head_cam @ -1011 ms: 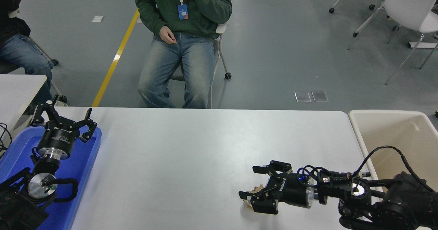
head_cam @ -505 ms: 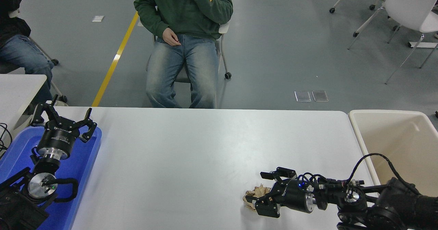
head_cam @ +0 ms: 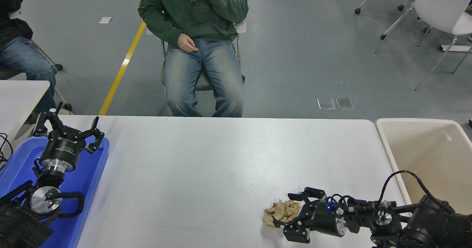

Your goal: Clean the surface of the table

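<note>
The right pincer [head_cam: 293, 214] was seen low at the near right of the worktop [head_cam: 221, 159], its jaws spread around the right side of a crumpled brown paper wad [head_cam: 279, 211], which lay on the surface and was not lifted. The wad was the only litter visible; it remained to be gripped and, presumably, carried to the beige bin [head_cam: 424, 130] just beside the worktop's right edge. The left pincer [head_cam: 68, 128] was parked, spread, over a blue tray [head_cam: 92, 166].
</note>
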Robot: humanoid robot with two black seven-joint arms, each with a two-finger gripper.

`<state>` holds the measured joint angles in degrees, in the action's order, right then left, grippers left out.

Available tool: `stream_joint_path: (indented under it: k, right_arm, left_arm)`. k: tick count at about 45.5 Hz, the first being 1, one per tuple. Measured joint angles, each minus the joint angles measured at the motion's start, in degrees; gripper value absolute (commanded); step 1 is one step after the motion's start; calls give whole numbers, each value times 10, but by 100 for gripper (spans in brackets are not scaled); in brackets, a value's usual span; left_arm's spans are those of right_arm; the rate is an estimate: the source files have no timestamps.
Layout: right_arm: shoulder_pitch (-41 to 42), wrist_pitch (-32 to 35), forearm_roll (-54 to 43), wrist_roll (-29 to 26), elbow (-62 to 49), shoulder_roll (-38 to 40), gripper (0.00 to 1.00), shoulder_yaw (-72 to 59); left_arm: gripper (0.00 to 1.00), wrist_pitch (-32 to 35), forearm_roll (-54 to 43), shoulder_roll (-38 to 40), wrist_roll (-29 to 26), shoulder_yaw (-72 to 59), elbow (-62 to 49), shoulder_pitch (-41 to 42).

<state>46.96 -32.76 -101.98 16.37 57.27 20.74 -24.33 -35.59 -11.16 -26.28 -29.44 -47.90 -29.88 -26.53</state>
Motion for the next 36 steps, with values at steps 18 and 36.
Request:
stream_joint_path:
  k: [18, 36]
  right_arm:
    - [-2, -12, -2, 5, -9, -11, 67, -19]
    - [5, -27, 0, 14, -22, -13, 0, -64]
  left_arm:
    - [100, 0, 0, 0, 0, 0, 0, 0]
    - [100, 0, 0, 0, 0, 0, 0, 0]
